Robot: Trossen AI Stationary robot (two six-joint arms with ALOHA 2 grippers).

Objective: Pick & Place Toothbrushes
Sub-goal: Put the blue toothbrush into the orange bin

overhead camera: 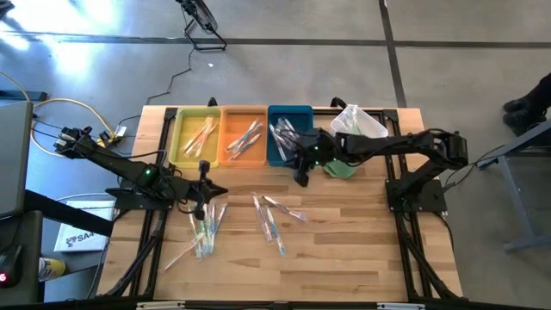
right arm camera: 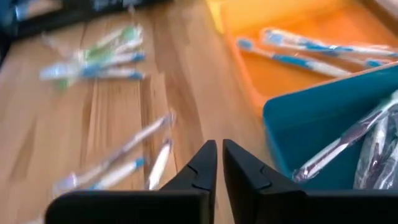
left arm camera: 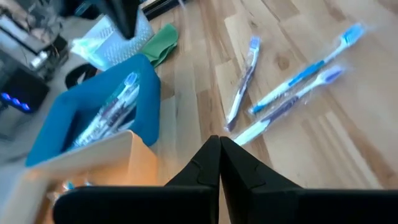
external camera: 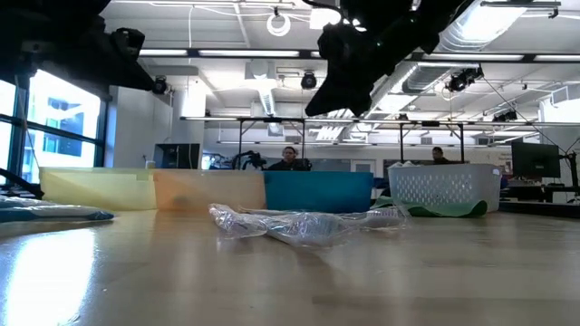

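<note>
Right gripper (overhead camera: 301, 178) hangs beside the blue tray (overhead camera: 288, 135), jaws nearly together and empty
Loose toothbrushes (overhead camera: 274, 215) lie on the table (overhead camera: 344, 250); left gripper (overhead camera: 200, 209), jaws pressed together, waits over another heap. Risk: thin, slippery wrappers may slide away from a grasp. The wrist views show both jaws holding nothing

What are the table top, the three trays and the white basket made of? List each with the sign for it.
Table top: wood, pale planks with visible grain and a slight sheen.
Yellow tray, orange tray, blue tray: probably plastic, smooth single-colour walls; the yellow and orange look slightly translucent in the low view.
White basket: likely plastic, moulded mesh walls.
</note>
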